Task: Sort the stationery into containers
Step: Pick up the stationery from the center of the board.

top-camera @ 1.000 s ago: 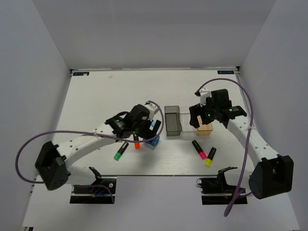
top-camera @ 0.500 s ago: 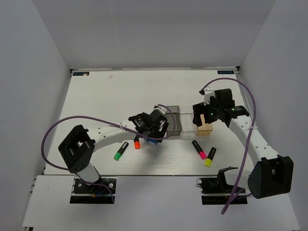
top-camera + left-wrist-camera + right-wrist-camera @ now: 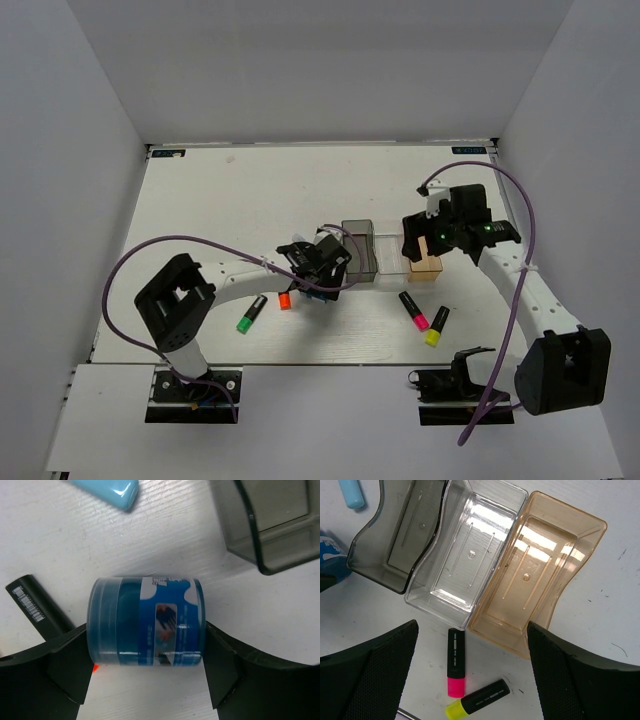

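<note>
My left gripper is down on the table left of the bins. In the left wrist view its jaws are just starting to close on the ends of the blue tape roll, which lies on its side. The light-blue stick lies just beyond it. An orange-capped marker and a green-capped marker lie to the left. My right gripper hovers open and empty over the dark-grey bin, clear bin and tan bin, all empty. Pink and yellow markers lie before them. The cream piece is out of view.
The three bins stand joined in a row at mid-table. The dark bin's corner is close to the right of the tape roll. The orange marker's black body lies against my left finger. White walls close in the table's sides and back.
My left gripper has moved right and down to the tape roll beside the dark bin and now has it between its fingers. My right gripper has shifted slightly over the bins.
</note>
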